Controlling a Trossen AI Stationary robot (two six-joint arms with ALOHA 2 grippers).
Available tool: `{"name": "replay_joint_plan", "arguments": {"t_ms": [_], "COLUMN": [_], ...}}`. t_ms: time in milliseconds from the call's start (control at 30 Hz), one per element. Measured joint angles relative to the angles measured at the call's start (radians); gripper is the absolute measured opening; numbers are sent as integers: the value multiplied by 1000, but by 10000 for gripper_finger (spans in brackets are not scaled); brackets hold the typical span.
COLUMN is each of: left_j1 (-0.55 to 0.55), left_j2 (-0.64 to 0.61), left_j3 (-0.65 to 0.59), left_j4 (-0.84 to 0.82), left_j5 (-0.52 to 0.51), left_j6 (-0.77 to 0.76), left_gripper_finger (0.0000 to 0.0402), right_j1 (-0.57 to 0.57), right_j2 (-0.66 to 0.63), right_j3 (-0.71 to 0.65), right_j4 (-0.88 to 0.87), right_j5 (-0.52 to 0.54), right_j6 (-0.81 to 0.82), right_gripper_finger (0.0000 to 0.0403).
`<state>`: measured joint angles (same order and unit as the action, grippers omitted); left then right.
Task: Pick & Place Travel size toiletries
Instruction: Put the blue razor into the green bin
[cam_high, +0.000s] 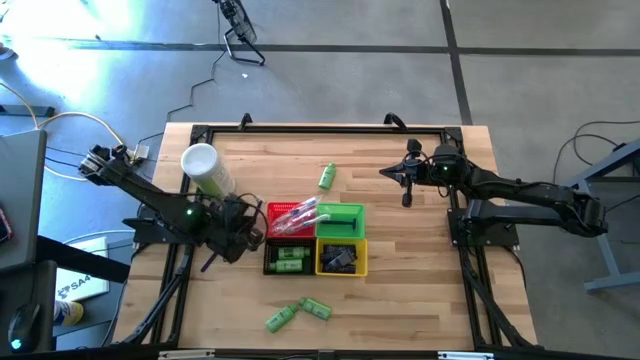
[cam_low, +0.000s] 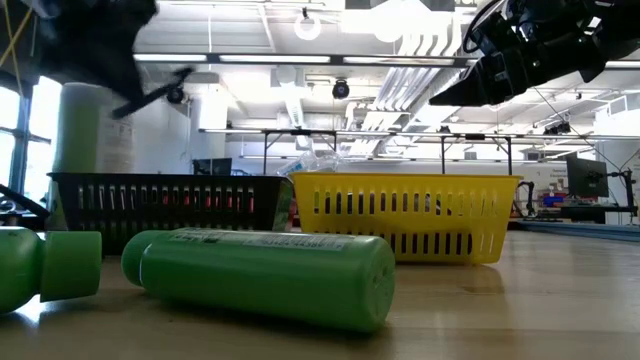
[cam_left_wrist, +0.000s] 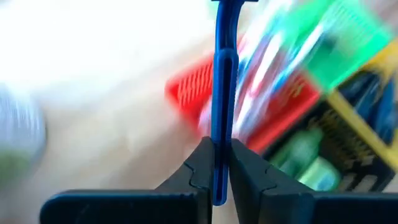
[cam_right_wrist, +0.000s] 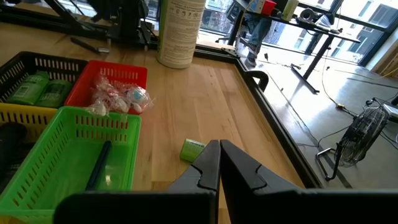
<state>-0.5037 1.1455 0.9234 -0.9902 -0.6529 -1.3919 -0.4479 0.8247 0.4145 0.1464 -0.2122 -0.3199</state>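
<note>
My left gripper (cam_left_wrist: 219, 155) hangs left of the four small baskets and is shut on a slim blue stick (cam_left_wrist: 222, 74), one of the travel size toiletries. The red basket (cam_high: 285, 213) holds clear packets, and the green basket (cam_right_wrist: 74, 149) a dark blue stick. Green mini bottles lie in the black basket (cam_high: 288, 258), and dark items lie in the yellow basket (cam_high: 342, 258). Loose green bottles lie on the table at the far middle (cam_high: 327, 177) and near the front edge (cam_high: 296, 313). My right gripper (cam_right_wrist: 219, 155) hovers shut over the far right of the table, holding nothing. My left gripper pinches the blue stick's handle (cam_left_wrist: 219, 177) between its two fingers. The stick runs along the fingers and juts out well past their tips. The fingers slant down toward the baskets. The stick is lifted clear of the table.
A tall white-capped container (cam_high: 205, 168) stands at the far left, behind my left arm. A raised black frame (cam_high: 330, 128) borders the table. Bare wood lies between the baskets and my right arm.
</note>
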Motion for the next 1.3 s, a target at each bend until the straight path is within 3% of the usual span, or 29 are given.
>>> {"name": "replay_joint_plan", "arguments": {"t_ms": [167, 400, 567, 767, 1067, 1300], "left_j1": [4, 84, 164, 287, 447, 540], "left_j2": [-16, -4, 29, 62, 87, 115], "left_j3": [4, 5, 6, 5, 3, -64], "left_j4": [115, 324, 506, 622, 686, 1006], "left_j5": [-229, -217, -149, -59, 151, 409], "left_j6": [203, 436, 671, 863, 1018, 1205], "left_gripper_finger": [26, 26, 26, 26, 26, 26], "right_j1": [0, 0, 0, 1, 10, 58], "right_j2": [0, 0, 0, 0, 13, 131], "right_j3": [0, 0, 0, 0, 0, 0], "right_j4": [1, 4, 21, 70, 131, 323], "right_j5": [0, 0, -10, -154, -243, -259], "right_j6": [0, 0, 0, 5, 60, 116], "right_gripper_finger": [3, 3, 3, 3, 3, 3]}}
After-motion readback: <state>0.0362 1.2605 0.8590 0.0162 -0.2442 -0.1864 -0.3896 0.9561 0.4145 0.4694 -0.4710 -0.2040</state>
